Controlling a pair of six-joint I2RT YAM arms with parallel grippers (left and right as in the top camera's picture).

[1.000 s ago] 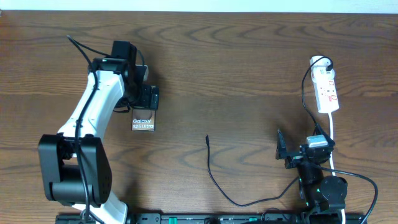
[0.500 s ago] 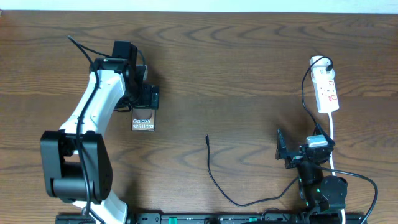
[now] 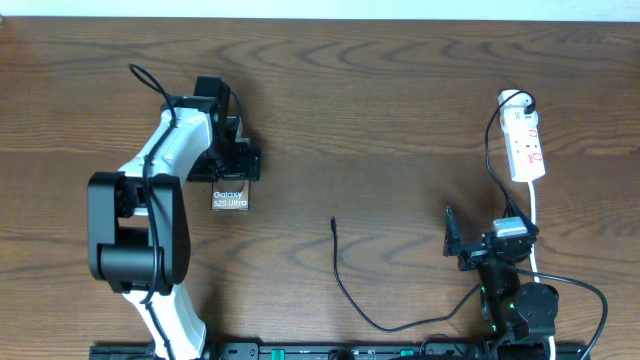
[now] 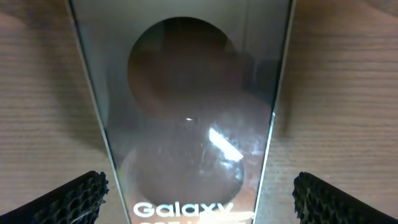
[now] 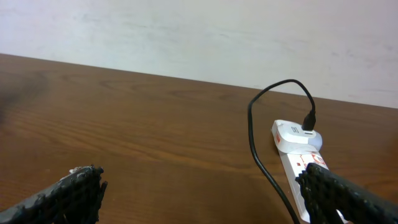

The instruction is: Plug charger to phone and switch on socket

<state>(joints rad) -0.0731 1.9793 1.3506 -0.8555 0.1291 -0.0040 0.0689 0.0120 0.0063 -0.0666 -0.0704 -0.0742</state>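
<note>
**Left claw straddles the phone, right claw idle by the socket**

The brown wooden table (image 3: 400,120) fills the overhead view. The white and black left arm (image 3: 165,170) reaches across its left part, and the left gripper (image 3: 238,166) hangs right over the far end of the phone (image 3: 230,198). In the left wrist view the two ribbed black fingers (image 4: 74,198) stand wide apart on either side of the phone, each with a strip of bare wood between it and the phone's edge. The claw is wide open and holds nothing.

The smaller, dark right arm (image 3: 505,275) sits low at the near right of the table. The right gripper (image 5: 208,198) is spread wide too, with bare wood, a black cable and part of the socket showing between its tips.

The phone lies flat on the left half of the table, its white "Galaxy" lettering toward the near edge and a paler oval on its glossy face.

The socket (image 3: 525,145), a white strip with red marks, lies at the far right. A white adapter with a thin black cable (image 5: 309,120) sits in its far end, and a thick white cord (image 3: 537,215) runs from it toward the right arm.

The charger (image 3: 345,288), a thin black cable, curves over the near middle of the table. Its plug tip (image 3: 333,222) lies on the wood between phone and right arm, well apart from both.
</note>
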